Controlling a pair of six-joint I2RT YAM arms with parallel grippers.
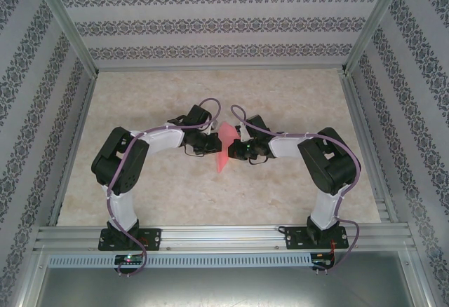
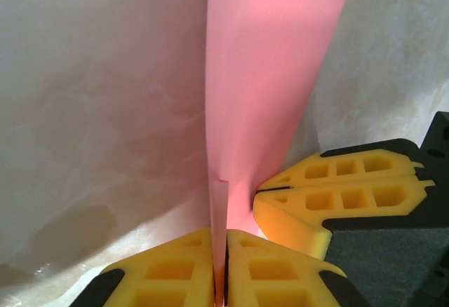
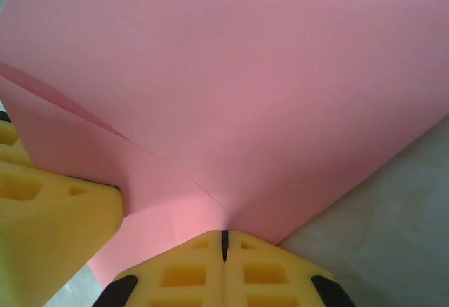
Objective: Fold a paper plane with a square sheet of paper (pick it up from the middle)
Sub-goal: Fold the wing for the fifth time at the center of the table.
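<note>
The pink-red sheet of paper (image 1: 224, 147) is held up above the table between my two grippers, bent along a fold. My left gripper (image 1: 209, 144) meets it from the left and my right gripper (image 1: 240, 147) from the right. In the left wrist view the left gripper (image 2: 224, 235) is shut on a thin edge of the paper (image 2: 266, 76), which rises upright from the jaws; the right gripper's yellow fingers (image 2: 337, 198) press on the sheet just beside it. In the right wrist view the right gripper (image 3: 224, 235) is shut at a creased corner of the paper (image 3: 245, 90).
The pale marbled table (image 1: 295, 104) lies under the paper. Patterned walls (image 1: 210, 26) and metal rails (image 1: 224, 237) box in the workspace. The yellow finger of the left gripper (image 3: 49, 230) sits close to the right gripper.
</note>
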